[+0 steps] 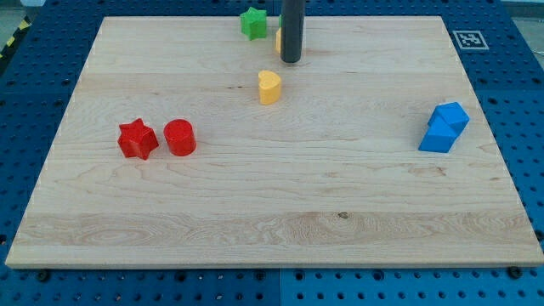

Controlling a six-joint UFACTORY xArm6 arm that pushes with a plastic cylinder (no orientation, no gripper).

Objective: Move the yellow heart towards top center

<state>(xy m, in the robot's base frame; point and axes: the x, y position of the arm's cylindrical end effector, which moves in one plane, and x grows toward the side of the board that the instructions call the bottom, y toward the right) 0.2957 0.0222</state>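
Observation:
The yellow heart lies on the wooden board, a little left of centre in the upper part. My tip rests on the board just above and to the right of the heart, with a small gap between them. The dark rod rises out of the view's top. A second yellow block shows as a sliver behind the rod's left side; its shape is hidden.
A green star sits at the top edge, left of the rod. A red star and a red cylinder lie at the left. Two blue blocks touch each other at the right. A marker tag is at the top right corner.

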